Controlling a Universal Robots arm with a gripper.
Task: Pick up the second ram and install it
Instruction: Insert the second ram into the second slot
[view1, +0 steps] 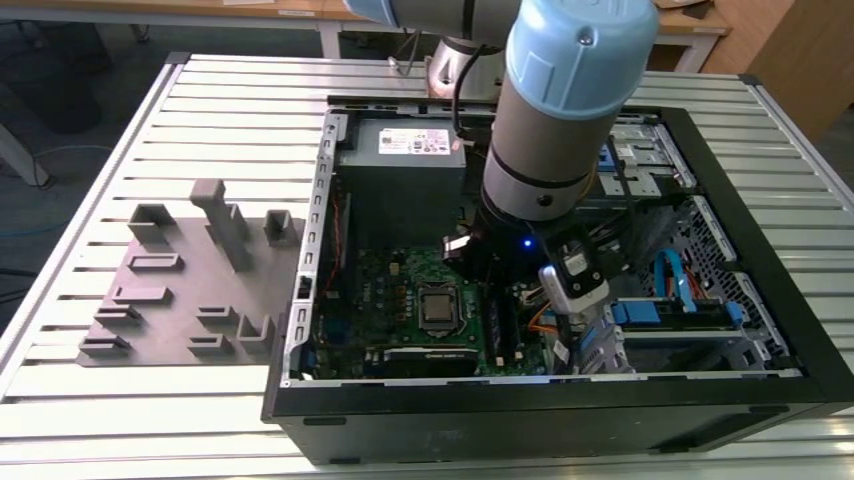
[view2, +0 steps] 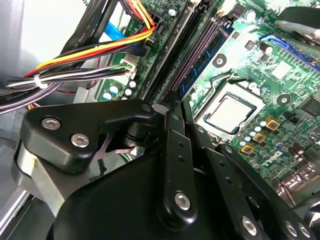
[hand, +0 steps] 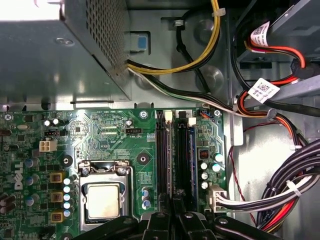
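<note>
Inside open case (view1: 304, 290), gripper (hand: 172, 212) low over crowded memory slots (hand: 175, 155)

even, bright light; glare whitens the metal case wall (view2: 30, 30), nearby tool (view2: 170, 165) blurred.

The motherboard (hand: 125, 145) is green with a silver processor (hand: 102, 200) and long black slots (hand: 163, 155), one stick in them showing blue (hand: 191, 160). The gripper (view2: 170, 165) is matte black with silver screws, the arm (view1: 567, 110) grey with a pale blue cap. Cables (view2: 100, 45) run yellow, orange, red, black and white; the fixture blocks (view1: 187, 290) are grey
</note>
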